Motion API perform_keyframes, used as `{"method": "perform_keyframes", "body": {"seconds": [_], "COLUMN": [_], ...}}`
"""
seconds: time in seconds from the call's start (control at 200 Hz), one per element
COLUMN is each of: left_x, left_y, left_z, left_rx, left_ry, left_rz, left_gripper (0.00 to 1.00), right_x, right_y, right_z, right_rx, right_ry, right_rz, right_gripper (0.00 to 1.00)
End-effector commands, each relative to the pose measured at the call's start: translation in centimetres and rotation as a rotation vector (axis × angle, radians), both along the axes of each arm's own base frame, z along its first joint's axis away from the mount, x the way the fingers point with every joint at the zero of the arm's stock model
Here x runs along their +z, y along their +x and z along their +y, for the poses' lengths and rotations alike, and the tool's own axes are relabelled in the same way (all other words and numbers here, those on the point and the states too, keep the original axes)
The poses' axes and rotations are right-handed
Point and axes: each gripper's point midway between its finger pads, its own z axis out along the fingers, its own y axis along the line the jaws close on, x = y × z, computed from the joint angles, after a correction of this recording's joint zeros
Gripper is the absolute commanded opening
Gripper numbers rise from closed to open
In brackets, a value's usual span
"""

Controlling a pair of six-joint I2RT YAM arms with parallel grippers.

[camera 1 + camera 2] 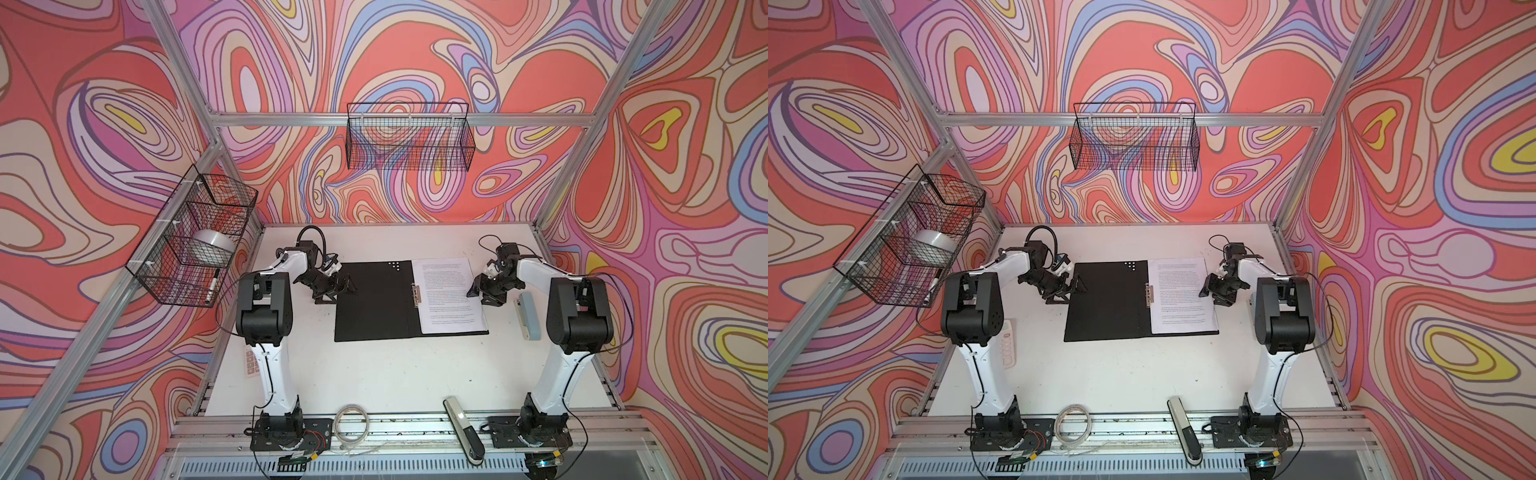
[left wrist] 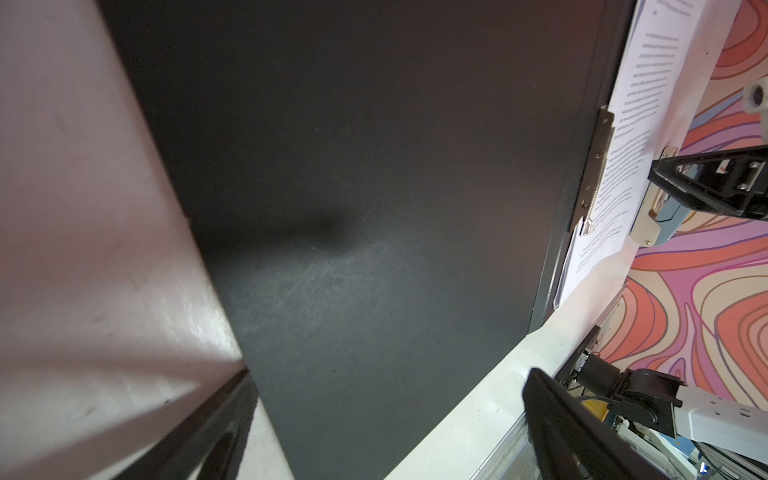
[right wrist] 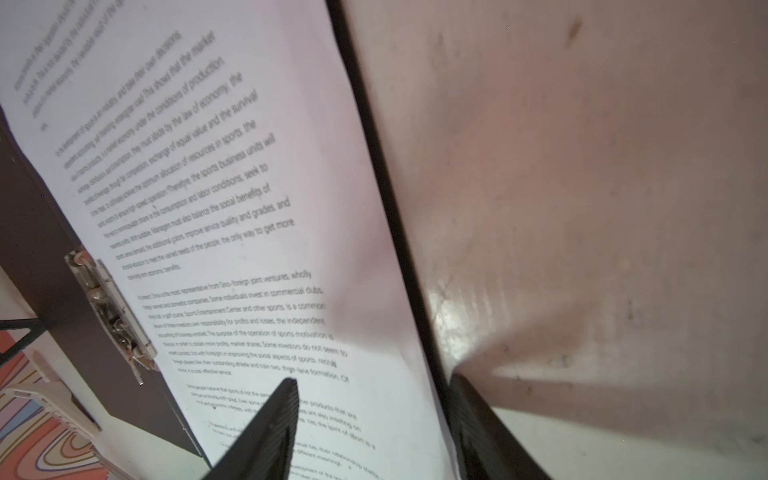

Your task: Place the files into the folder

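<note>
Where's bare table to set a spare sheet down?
Widest free patch: table in front of the folder. Narrow strip behind it too. Crowded: folder's sides, at left tool, right tool and blue stapler.

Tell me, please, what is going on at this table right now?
Two robot arms are filing papers. The flat binder, black inside, lies open on the white table. The white printed sheets rest on its right half, beside the metal spine clip. The right gripper hovers at the sheets' outer edge, jaws apart, one finger over the paper. The left gripper sits wide open at the binder's left edge, holding nothing. The cover is not yet closed.
</note>
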Motion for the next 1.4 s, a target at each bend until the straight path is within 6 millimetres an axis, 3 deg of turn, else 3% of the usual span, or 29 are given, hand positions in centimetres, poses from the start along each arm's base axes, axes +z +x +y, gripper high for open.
{"method": "perform_keyframes", "body": {"seconds": [0.0, 0.361, 0.947, 1.082, 1.392], "left_x": [1.8, 1.9, -0.6, -1.1, -2.2], "left_y": [-1.4, -1.6, -2.0, -2.0, -1.9], "left_z": [-2.5, -0.3, 2.6, 2.2, 0.7], "left_rx": [-0.081, -0.039, -0.013, -0.018, -0.032], "left_ry": [-0.079, 0.050, 0.231, 0.202, 0.106], "left_rz": [-0.020, -0.014, 0.023, 0.051, 0.118], "left_gripper": [1.00, 1.00, 1.00, 1.00, 1.00], "right_x": [-3.6, -3.0, 0.1, 0.1, -2.0], "right_y": [-2.9, -2.3, -0.4, -0.1, -0.7], "right_z": [1.0, 0.1, 0.1, 0.0, 0.9], "right_rx": [0.047, 0.053, 0.047, 0.037, 0.063], "right_ry": [-0.025, -0.086, -0.088, -0.089, -0.041], "right_rz": [0.135, 0.106, 0.003, -0.001, 0.065], "right_gripper": [0.61, 0.62, 0.65, 0.66, 0.66]}}
